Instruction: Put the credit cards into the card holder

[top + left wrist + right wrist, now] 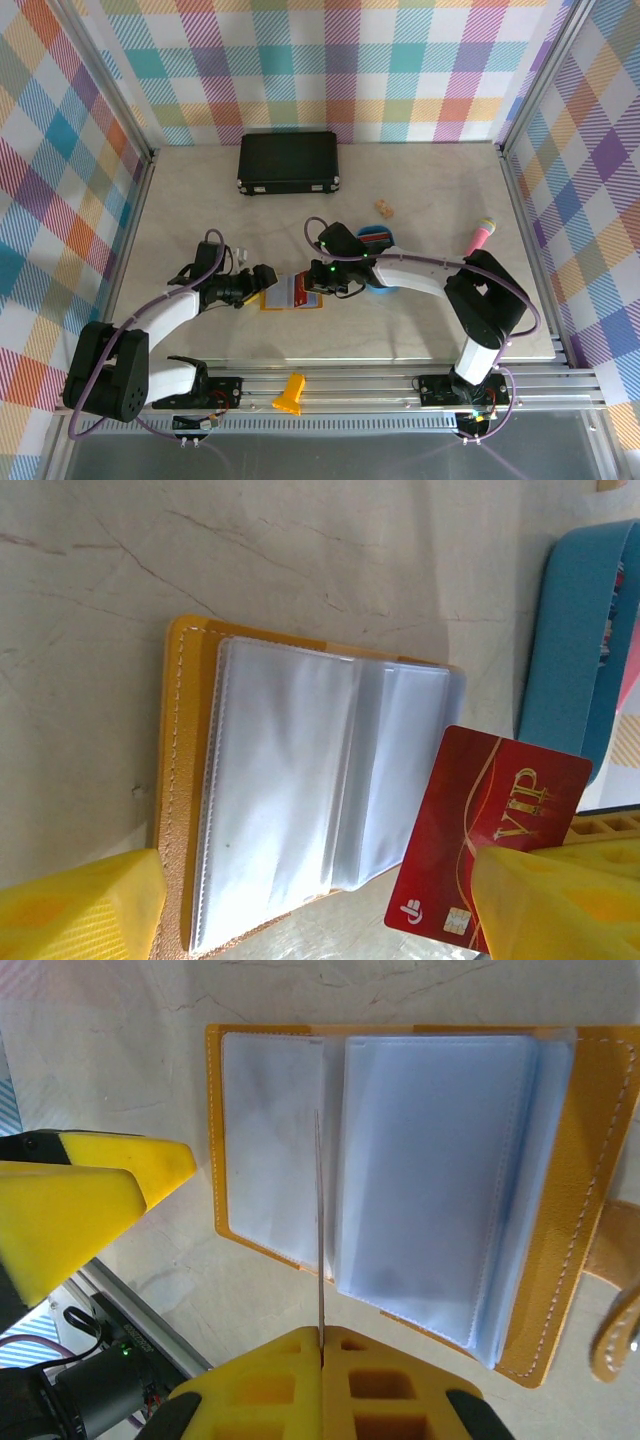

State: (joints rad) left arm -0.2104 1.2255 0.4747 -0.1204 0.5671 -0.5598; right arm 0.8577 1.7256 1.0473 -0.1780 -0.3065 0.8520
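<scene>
A yellow clip [289, 392] sits on the rail between the two arm bases. Just beyond, the left gripper [264, 282] stands wide open at the wallet's [185, 780] near end, with one yellow finger [80, 905] over a corner of the cover. Nothing is between its fingers, and I cannot tell whether that finger touches the leather.

The wallet lies open and flat on the table [440, 180], its clear sleeves [430, 1160] fanned upward. The right gripper [322, 1340] is closed tight on a red VIP card [490, 830]. It holds the card by one long edge, and the card's free edge hangs over the sleeves near the fold. The card is not yet in a pocket.

Beside the wallet on the right is the blue tray [570, 650], with more cards [376, 238] in it. Farther right lies a pink thing [480, 236]. A black case [288, 163] rests against the back wall.
</scene>
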